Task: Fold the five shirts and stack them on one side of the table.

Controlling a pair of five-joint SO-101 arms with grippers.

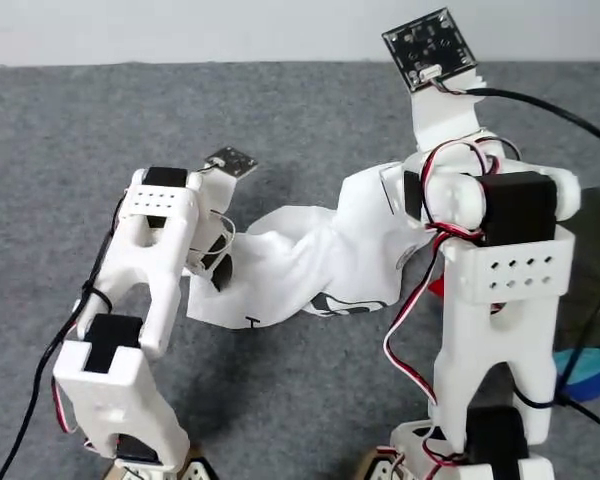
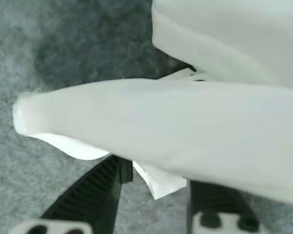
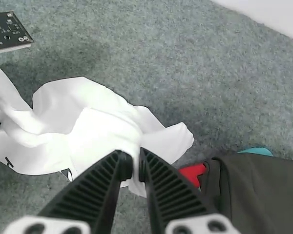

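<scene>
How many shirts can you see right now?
4. The white shirt lies bunched in the middle. A dark one, a red one and a teal one lie piled together at the side. Another may be hidden in that pile.

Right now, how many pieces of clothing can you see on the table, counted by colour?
White shirt: 1
Dark garment: 1
Red garment: 1 (a sliver shows)
Teal garment: 1 (a sliver shows)
Total: 4
</scene>
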